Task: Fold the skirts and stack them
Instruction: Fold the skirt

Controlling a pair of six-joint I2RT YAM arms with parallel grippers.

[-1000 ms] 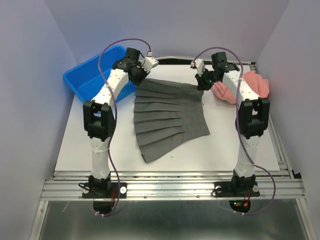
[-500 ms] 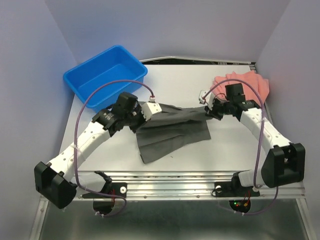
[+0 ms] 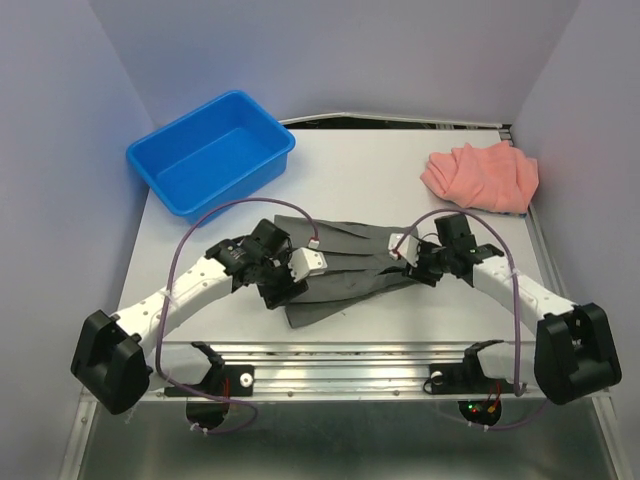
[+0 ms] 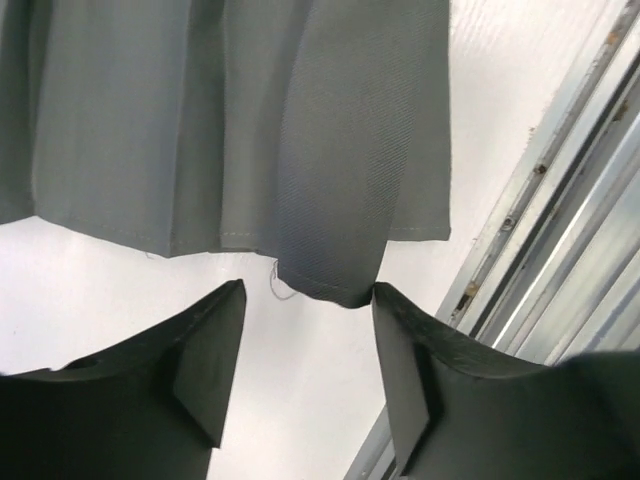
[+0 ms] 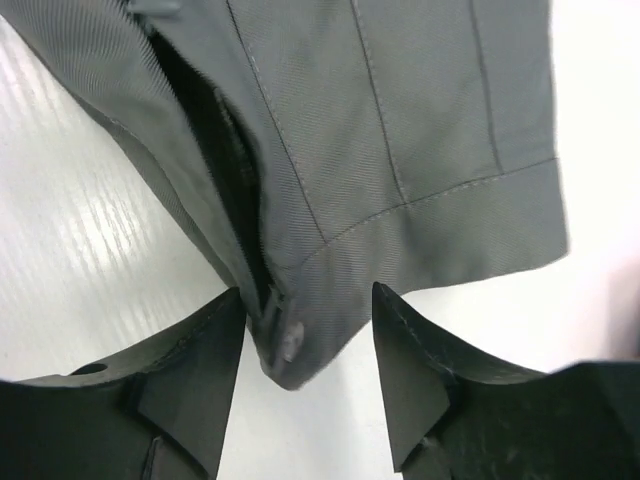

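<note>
Blue tub [image 3: 210,150] rear left, well apart from the work. Left gripper [image 4: 308,290]: fingers spread, nothing clamped, a hem corner of the dark grey skirt [image 3: 350,250] at its tips. Skirt lies doubled over mid tabletop [image 3: 350,170], near the front rail [image 3: 350,350]. Light and limp, so pleats will likely splay: pinch corners through both layers. Right gripper [image 5: 308,290]: also spread, at the buttoned waistband corner. Pink skirt [image 3: 482,177] bunched rear right, not in the way.

No readable text, label or number — none on anything; nothing legible.
</note>
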